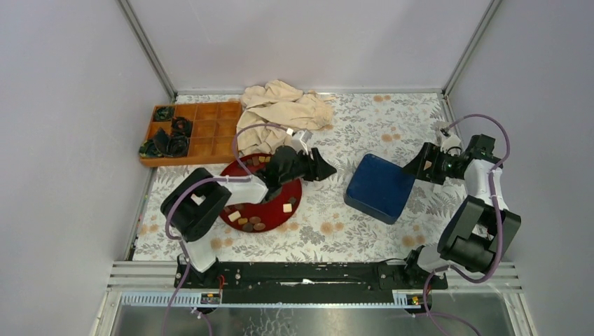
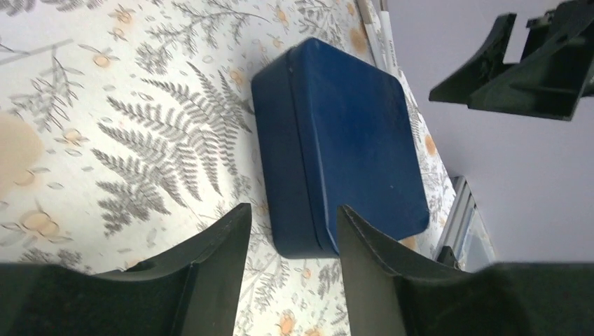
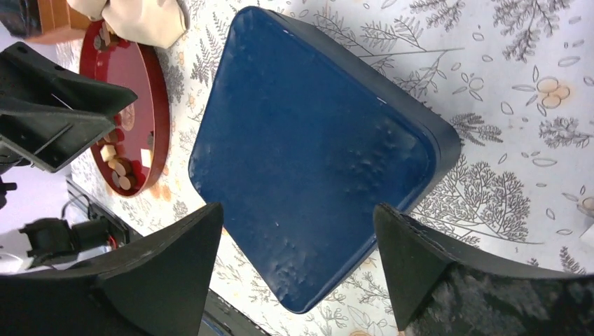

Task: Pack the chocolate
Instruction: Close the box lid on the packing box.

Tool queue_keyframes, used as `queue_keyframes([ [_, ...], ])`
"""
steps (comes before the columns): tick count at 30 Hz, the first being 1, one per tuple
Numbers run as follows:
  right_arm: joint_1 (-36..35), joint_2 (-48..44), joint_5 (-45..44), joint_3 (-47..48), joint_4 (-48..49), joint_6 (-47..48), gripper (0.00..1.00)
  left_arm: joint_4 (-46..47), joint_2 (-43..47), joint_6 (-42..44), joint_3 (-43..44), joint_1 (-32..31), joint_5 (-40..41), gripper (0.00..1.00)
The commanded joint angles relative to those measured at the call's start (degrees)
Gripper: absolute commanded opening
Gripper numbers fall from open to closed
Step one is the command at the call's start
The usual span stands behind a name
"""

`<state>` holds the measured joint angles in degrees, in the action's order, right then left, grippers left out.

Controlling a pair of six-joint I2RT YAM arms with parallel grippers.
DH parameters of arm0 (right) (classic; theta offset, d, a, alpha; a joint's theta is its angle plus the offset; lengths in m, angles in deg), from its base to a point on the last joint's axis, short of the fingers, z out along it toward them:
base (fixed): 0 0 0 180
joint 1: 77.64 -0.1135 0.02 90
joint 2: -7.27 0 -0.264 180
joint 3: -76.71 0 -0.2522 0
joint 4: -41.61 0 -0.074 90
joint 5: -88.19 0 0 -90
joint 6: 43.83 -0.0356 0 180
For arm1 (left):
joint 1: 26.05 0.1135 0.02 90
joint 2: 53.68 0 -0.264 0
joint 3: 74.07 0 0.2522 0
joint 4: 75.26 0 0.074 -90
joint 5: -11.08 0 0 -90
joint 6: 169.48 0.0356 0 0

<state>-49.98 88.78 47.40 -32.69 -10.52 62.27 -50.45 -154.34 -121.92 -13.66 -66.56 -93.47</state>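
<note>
Plainly the chocolate (image 1: 253, 225) lies as small loose pieces on the red plate (image 1: 274, 218), toward the left edge of the table. The pieces look light, hard and smooth, and probably slip or chip easily, so each wants a gentle pinch across its narrow sides. The left gripper (image 2: 291, 217) hangs just beyond the plate, jaws apart and empty. The right gripper (image 3: 298, 210), jaws wide and empty, faces the closed blue box (image 1: 379, 187) nearer the right edge.

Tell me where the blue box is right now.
In the top view the blue box sits on the table right of centre, between the red plate on its left and the open right gripper at its far right corner.
</note>
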Motion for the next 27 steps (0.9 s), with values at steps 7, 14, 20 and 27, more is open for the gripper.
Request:
queue_keyframes([
  [7, 4.4, 0.4, 2.5, -2.3, 3.0, -5.1, 0.80, -5.2, -8.8, 2.7, 10.6, 2.6, -7.8, 0.57],
  [14, 4.0, 9.2, 6.6, -1.9, 0.7, -1.9, 0.79, 3.1, -11.8, -0.6, 11.3, 1.6, -14.9, 0.73],
  [20, -1.6, 12.8, 5.9, 0.5, -1.5, -0.1, 0.76, -1.0, -15.6, 0.2, 15.1, -0.9, -14.8, 0.74],
  [27, -6.4, 16.4, 1.3, 4.7, -0.6, -1.3, 0.69, -6.1, -16.9, 0.7, 16.4, -2.3, -14.6, 0.66],
])
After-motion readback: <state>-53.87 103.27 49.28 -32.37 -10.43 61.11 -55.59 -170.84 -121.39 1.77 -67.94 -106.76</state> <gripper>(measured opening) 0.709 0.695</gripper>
